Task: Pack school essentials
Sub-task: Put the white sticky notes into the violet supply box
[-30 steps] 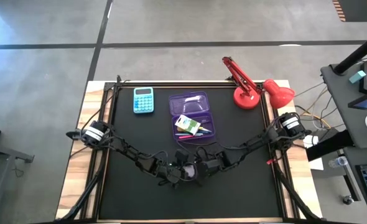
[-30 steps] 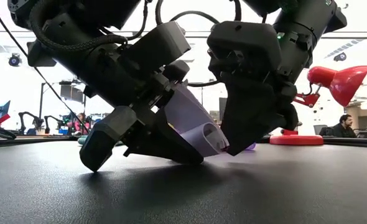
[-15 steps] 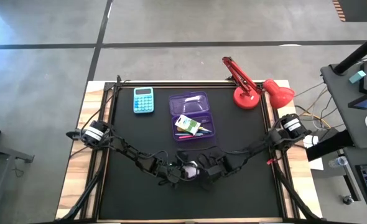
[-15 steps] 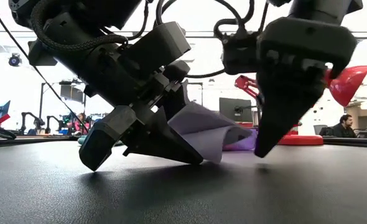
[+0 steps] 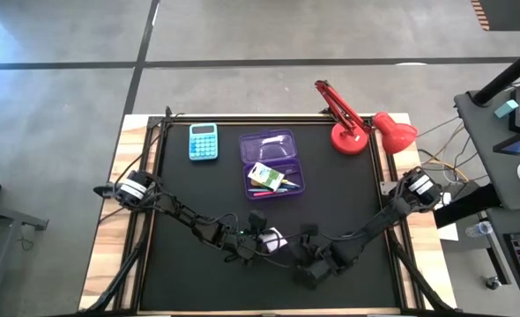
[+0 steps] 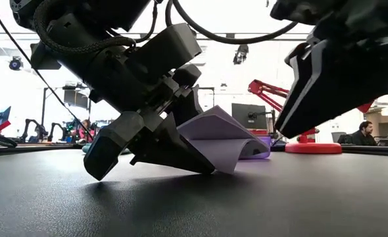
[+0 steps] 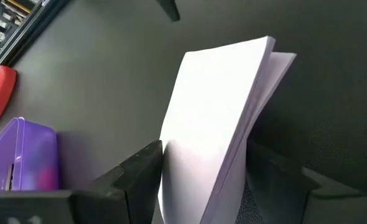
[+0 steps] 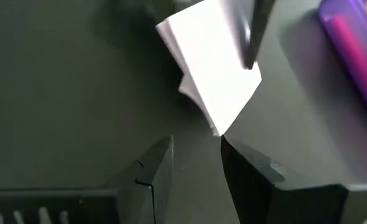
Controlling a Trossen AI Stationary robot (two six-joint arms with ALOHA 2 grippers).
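**Left arm grips white pad as right arm hangs clear**

The left gripper (image 5: 258, 244) sits low over the near middle of the black tabletop (image 5: 181, 194), its jaws clamped on a small white notepad (image 7: 218, 118). The pad stands tilted between the two dark fingers (image 7: 137, 174), its loose sheets fanning apart at the free end; in the low view its lower corner appears to touch the tabletop, though the arm's bulk hides much of it. The right gripper (image 8: 196, 168) hangs just beside the pad, toward the near edge, jaws parted a little and holding nothing; the pad's corner lies beyond the gap, apart from both fingertips. Farther back, the open purple pencil case (image 5: 273, 165) rests at the tabletop's middle with a green-and-white packet (image 5: 264, 176) and thin pens inside. A light-blue calculator (image 5: 203, 141) lies to its left, a red desk lamp (image 5: 361, 128) at the far right corner.
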